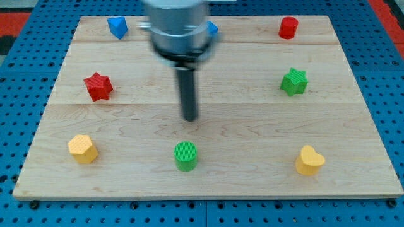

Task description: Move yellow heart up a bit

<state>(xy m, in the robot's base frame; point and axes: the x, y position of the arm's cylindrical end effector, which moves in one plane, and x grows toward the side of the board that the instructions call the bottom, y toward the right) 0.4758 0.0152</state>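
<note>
The step in hand looks like the approach: my tip (190, 118) is not yet at the yellow heart (309, 161), which lies near the board's (252, 189) bottom right corner. The tip stands mid-board, just above the green cylinder (185, 156), well apart from the heart. Next it must probably go below the heart, then push toward the view's top. The rod hangs upright and holds nothing; there is no gripper.

Wooden board (353, 94), blue pegboard (25, 69) beneath
</note>
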